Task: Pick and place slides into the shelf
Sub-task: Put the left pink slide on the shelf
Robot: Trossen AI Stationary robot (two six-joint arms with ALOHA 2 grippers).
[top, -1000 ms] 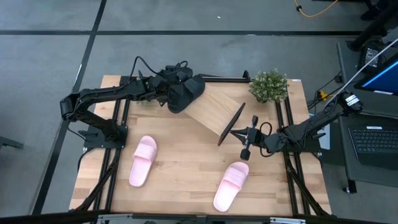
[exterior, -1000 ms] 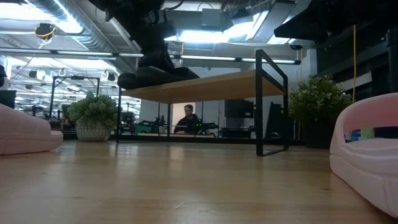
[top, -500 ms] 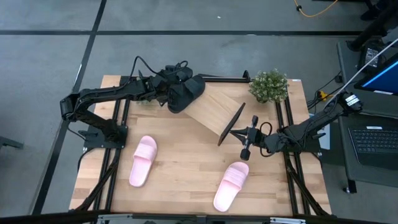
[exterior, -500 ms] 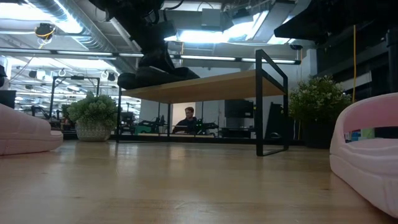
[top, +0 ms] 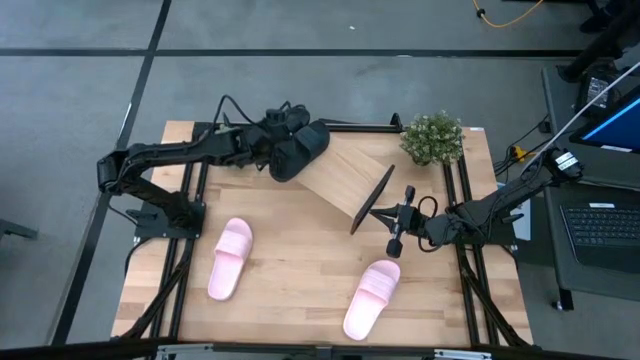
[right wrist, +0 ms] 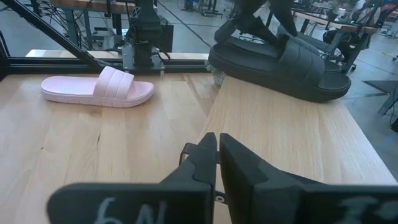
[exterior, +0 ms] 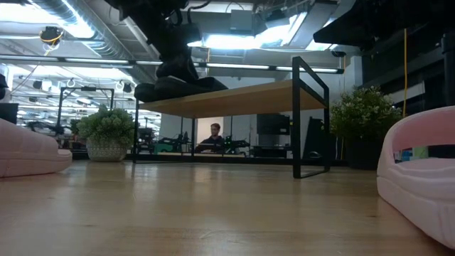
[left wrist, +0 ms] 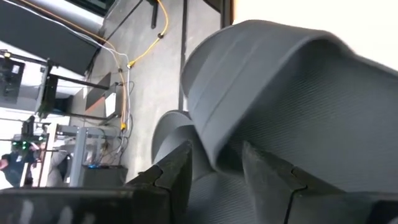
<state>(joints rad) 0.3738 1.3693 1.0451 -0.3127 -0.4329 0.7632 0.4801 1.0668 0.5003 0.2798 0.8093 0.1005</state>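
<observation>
Two black slides (top: 300,148) lie side by side on the far left end of the slanted wooden shelf (top: 345,182), soles on the board (right wrist: 286,137). My left gripper (top: 266,147) is at them, open. In its wrist view its fingers (left wrist: 214,158) stand on either side of one black slide's strap edge (left wrist: 208,134). One pink slide (top: 230,258) lies on the table at the near left and another (top: 372,298) at the near right. My right gripper (top: 380,213) hovers by the shelf's right end, shut (right wrist: 217,142) on nothing. My left gripper reaches the black slide from the table's left, slanting down. The edge of the slide's strap (left wrist: 211,146) lies between its two spread fingers. Whether either finger touches the strap I cannot tell. The slide rests on the shelf board.
A potted plant (top: 432,138) stands at the far right corner beside the shelf's black frame (top: 372,200). A second plant (exterior: 106,131) shows at the far left in the low view. Bare tabletop lies between the two pink slides. A laptop (top: 605,225) sits off the table's right side.
</observation>
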